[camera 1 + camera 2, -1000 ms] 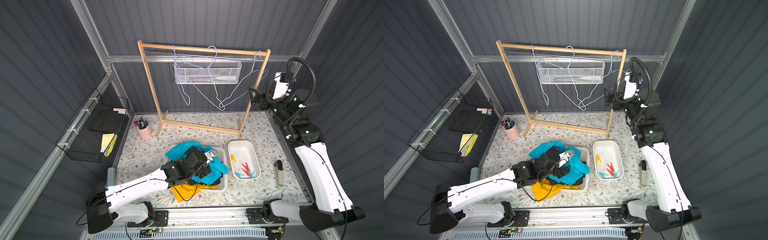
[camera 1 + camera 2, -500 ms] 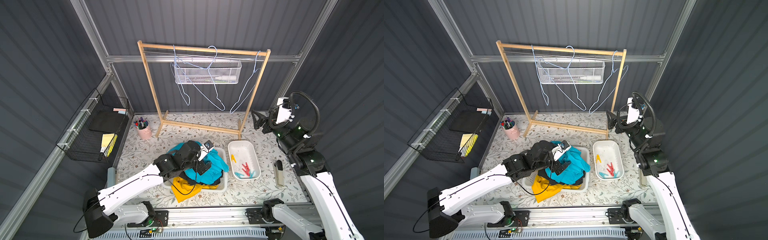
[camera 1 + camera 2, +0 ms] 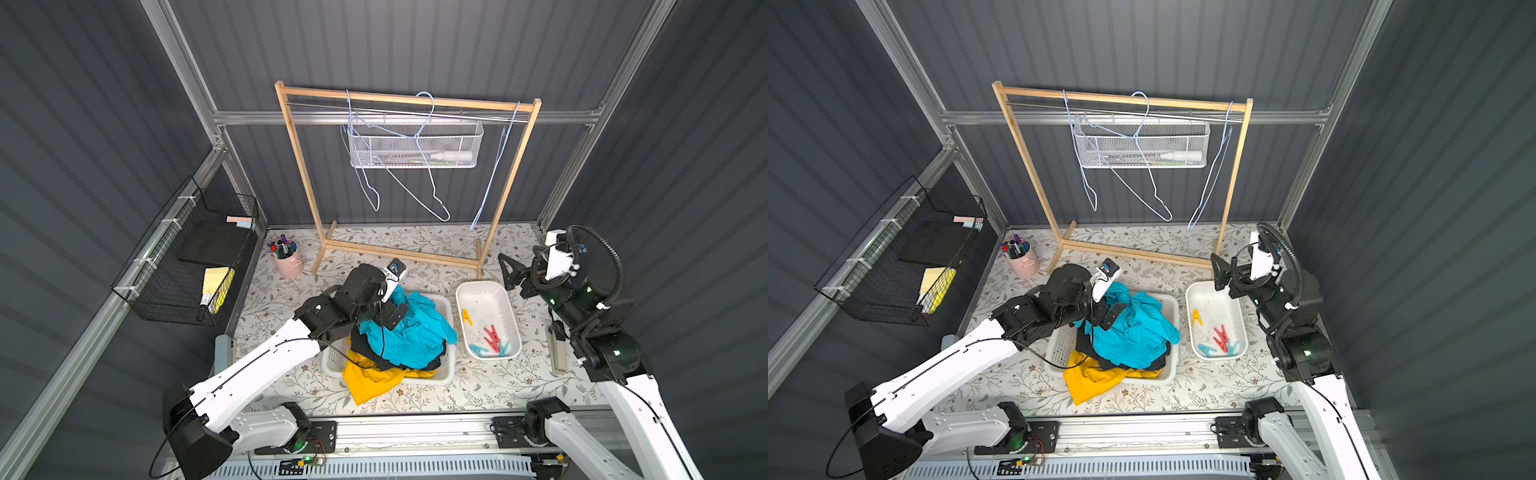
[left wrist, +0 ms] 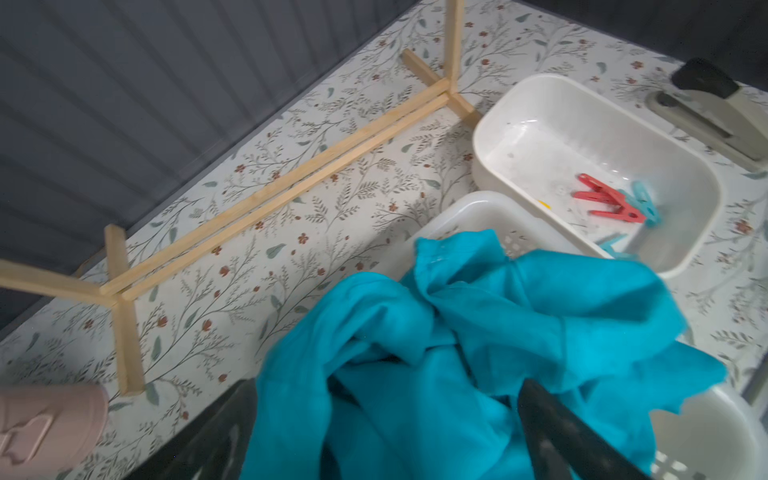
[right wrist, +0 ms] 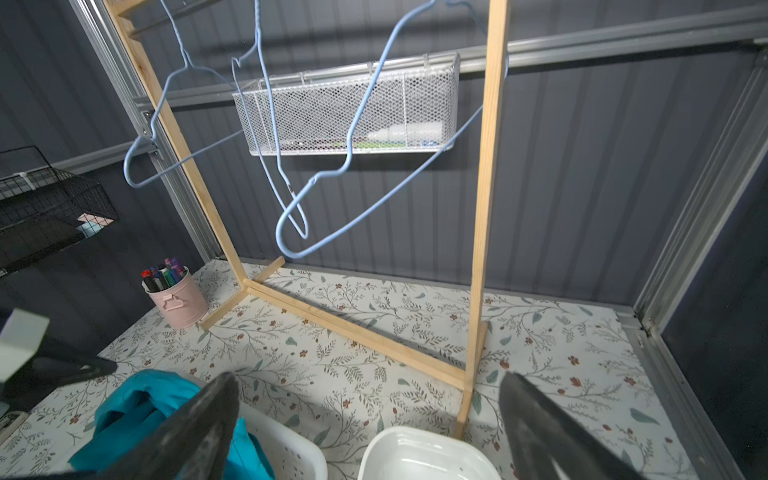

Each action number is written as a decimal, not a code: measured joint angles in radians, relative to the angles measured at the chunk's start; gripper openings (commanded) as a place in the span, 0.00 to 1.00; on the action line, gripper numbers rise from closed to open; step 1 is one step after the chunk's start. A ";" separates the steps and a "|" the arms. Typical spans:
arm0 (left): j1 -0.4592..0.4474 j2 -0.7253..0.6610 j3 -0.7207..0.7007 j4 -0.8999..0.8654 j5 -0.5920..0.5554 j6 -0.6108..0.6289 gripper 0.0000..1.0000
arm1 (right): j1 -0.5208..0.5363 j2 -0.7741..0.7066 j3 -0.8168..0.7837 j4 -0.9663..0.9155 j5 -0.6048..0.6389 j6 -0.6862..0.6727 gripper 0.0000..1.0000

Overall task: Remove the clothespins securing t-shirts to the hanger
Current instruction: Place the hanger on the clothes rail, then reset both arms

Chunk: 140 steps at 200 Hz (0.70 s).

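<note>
In both top views the three thin light-blue wire hangers hang bare on the pale wooden rack; we see no peg on them; the teal cloth t-shirt lies crumpled over the black t-shirt and the mustard-yellow t-shirt in the white slotted plastic basket on the floral-papered surface; the small red, yellow and teal plastic clothespins lie in the white oval plastic tub just beside it. The black left tool hangs spread over the teal cloth; the black right tool gapes above the surface near the tub's far end, carrying nothing.

In the left wrist view the left tool's fingers stand wide on either side of a teal fold; the cloth lies between them unpinched; released, then.

In the right wrist view the right tool frames bare surface, the rack's foot, the tub's end and the basket's edge, holding nothing; released too.

We judge the unpegging finished and the task at its close; the next move calls for lifting the left tool straight up so no fold snags a finger, then parking both arms; whether a peg hides in the heap we cannot tell.
</note>
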State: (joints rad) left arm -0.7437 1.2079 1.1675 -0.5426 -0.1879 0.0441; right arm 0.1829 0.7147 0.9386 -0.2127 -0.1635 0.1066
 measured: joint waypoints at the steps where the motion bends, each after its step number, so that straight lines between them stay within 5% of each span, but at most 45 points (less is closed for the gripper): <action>1: 0.002 0.000 0.000 -0.001 -0.001 -0.001 1.00 | 0.000 -0.002 -0.003 0.001 0.000 0.000 0.99; 54: 0.222 0.000 -0.040 0.042 -0.105 -0.064 1.00 | 0.000 -0.138 -0.230 0.047 0.109 0.065 0.99; 102: 0.474 -0.008 -0.241 0.186 -0.094 -0.086 1.00 | 0.000 -0.187 -0.400 0.084 0.221 0.132 0.99; 140: 0.587 0.030 -0.465 0.372 -0.082 -0.094 1.00 | 0.000 -0.188 -0.449 0.116 0.302 0.148 0.99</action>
State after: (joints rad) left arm -0.1570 1.2381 0.7029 -0.1711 -0.2703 -0.0502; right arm 0.1829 0.5270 0.4892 -0.0963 0.1383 0.2546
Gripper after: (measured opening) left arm 0.996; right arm 0.990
